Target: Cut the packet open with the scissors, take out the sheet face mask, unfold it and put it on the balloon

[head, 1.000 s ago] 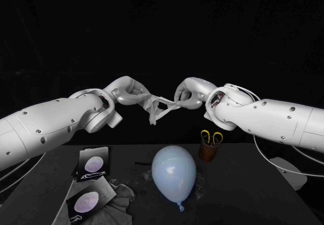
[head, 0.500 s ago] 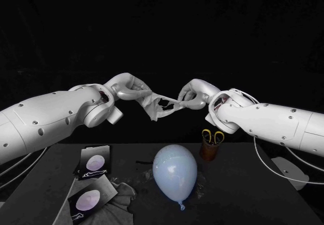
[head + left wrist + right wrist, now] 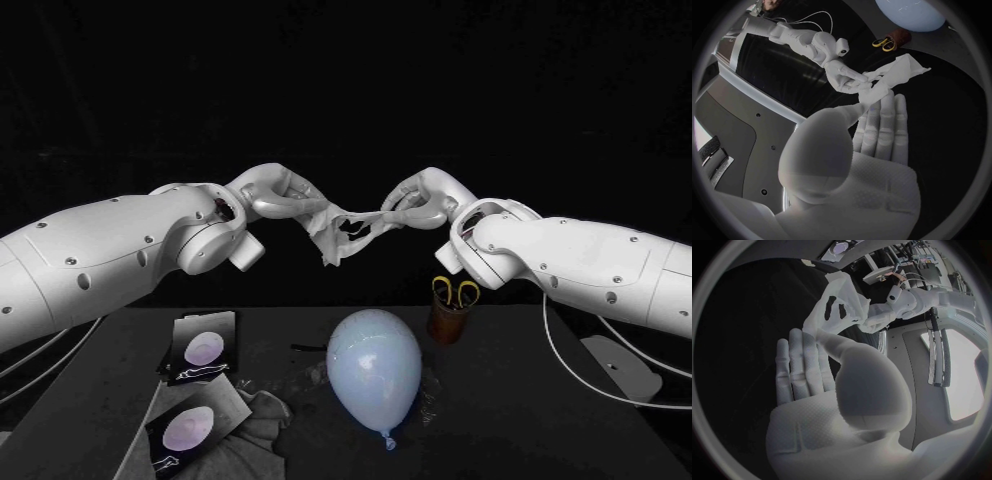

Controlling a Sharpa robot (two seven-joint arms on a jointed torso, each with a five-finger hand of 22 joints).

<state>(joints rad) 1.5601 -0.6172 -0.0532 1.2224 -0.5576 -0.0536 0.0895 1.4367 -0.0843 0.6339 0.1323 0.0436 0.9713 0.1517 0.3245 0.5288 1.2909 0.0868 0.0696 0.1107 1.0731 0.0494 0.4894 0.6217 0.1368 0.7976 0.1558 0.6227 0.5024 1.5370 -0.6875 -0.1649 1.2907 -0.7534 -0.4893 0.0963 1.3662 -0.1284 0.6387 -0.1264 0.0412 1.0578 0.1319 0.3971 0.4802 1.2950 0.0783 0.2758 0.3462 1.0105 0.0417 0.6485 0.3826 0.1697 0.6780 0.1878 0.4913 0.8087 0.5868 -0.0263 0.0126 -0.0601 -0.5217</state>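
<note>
Both hands hold the white sheet face mask up in the air, well above the table. My left hand pinches its left edge and my right hand pinches its right edge, so the mask hangs partly spread between them with its eye holes showing. In the left wrist view the mask stretches from my left hand to the right hand. Below the mask lies the pale blue balloon on the table, knot towards me. The yellow-handled scissors stand in a brown cup right of the balloon.
Two dark packets with an oval face picture lie at the table's left front. Crumpled grey and clear wrapping lies between them and the balloon. A pale round object sits at the table's right edge.
The hands have moved slightly apart, drawing the mask wider and flatter between them. The balloon, scissors and packets have not moved.
</note>
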